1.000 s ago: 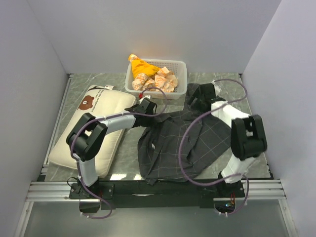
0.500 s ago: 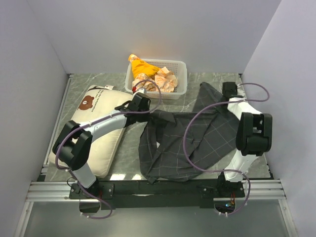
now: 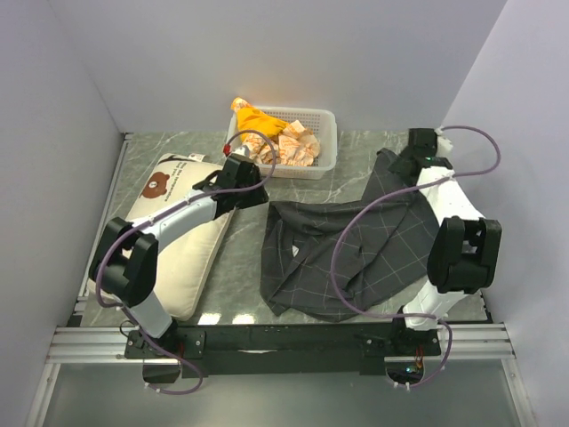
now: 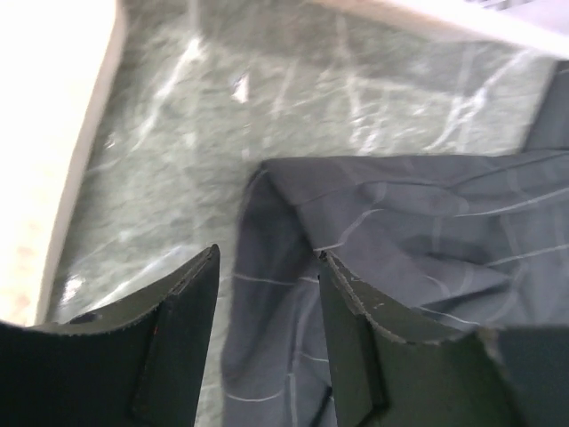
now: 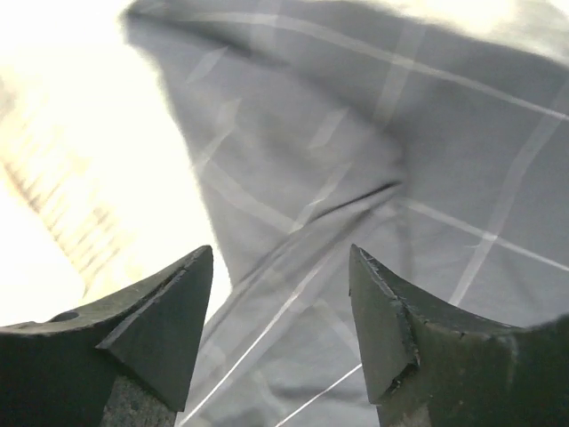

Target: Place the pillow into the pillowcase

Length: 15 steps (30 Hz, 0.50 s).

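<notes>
Charcoal check fabric, the pillowcase [image 3: 347,253], lies crumpled on the table [image 3: 238,267], not yet opened. My left gripper [image 4: 267,258] hangs with its fingers wide apart and nothing between them. A folded edge of the case sits just below and ahead of its tips. The pillow [image 3: 188,267] lies to its left, outside the case. Farther out, my right gripper [image 5: 281,258] is spread wide too, with fabric close beneath it. I judge we are finding the mouth; next I need a grip on one layer of the hem.
</notes>
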Available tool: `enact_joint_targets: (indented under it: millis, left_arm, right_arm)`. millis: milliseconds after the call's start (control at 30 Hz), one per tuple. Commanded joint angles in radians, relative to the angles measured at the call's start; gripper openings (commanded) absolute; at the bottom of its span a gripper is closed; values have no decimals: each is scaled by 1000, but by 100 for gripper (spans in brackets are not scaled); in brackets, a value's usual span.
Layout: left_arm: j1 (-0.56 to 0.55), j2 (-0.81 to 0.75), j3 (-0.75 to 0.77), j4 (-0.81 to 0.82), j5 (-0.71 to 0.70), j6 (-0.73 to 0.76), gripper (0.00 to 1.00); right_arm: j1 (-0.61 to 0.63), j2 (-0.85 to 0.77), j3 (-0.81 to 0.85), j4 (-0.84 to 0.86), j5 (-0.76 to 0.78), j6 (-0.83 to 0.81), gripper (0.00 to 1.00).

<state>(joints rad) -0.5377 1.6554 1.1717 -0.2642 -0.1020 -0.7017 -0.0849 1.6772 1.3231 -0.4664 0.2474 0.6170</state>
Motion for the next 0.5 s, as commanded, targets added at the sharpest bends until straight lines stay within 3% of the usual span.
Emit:
enact_joint_targets:
  millis: [0, 200, 300, 367, 467]
  left_arm:
    - [-11, -49, 46, -9, 45, 7, 53]
    - [-159, -176, -177, 50, -19, -83, 49]
    - [-260, -264, -315, 111, -31, -136, 49]
    - [-343, -299, -369, 112, -59, -156, 49]
    - [-444, -324, -414, 157, -73, -148, 52]
  right_arm:
    - [155, -141, 25, -26, 36, -79, 70]
    - [413, -315, -188, 52, -46, -158, 67]
    - [555, -381, -343, 135, -103, -186, 60]
    - [626, -407, -427, 169, -106, -203, 49]
    - [727, -392, -505, 236, -99, -238, 47]
